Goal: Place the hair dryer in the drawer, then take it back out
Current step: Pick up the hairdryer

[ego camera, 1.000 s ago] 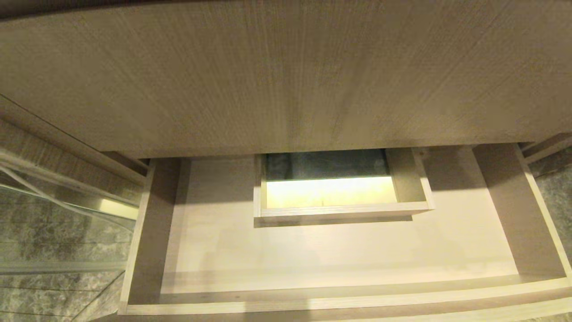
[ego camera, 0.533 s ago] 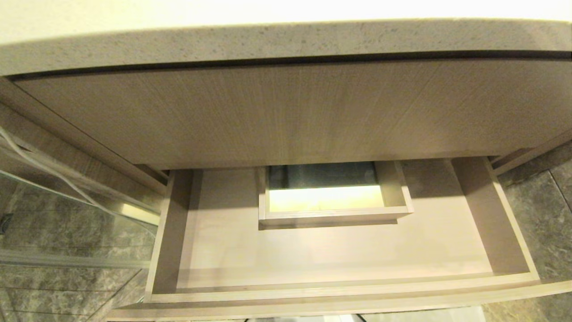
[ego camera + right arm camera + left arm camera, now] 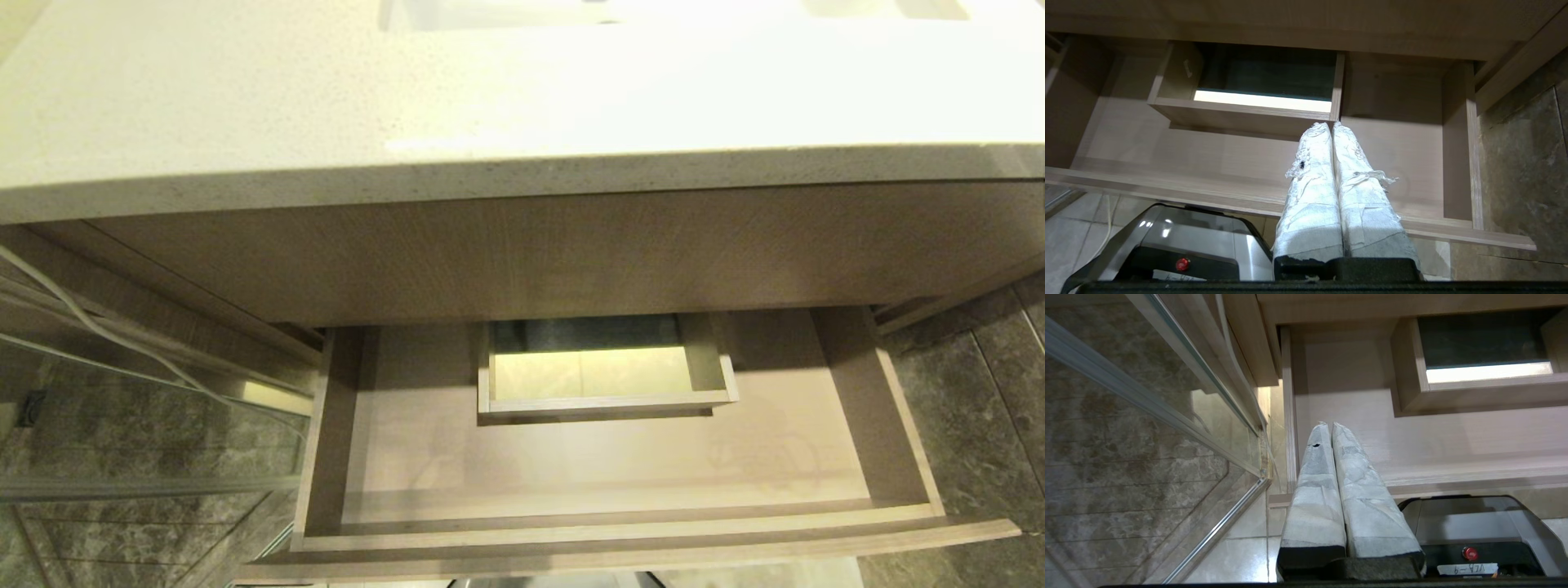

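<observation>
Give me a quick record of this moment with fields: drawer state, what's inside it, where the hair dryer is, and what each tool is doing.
drawer: pulled open under the countertop
drawer contents: nothing loose visible; only the boxed cut-out at the back
hair dryer: not visible in any view
left tool: shut, holding nothing, near the drawer's front left corner
right tool: shut, holding nothing, in front of the drawer's right half
robot base: on the tiled floor before the drawer

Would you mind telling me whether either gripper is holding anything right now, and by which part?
Nothing is held. The left gripper and right gripper both have fingers pressed together, empty, before the open drawer.
</observation>
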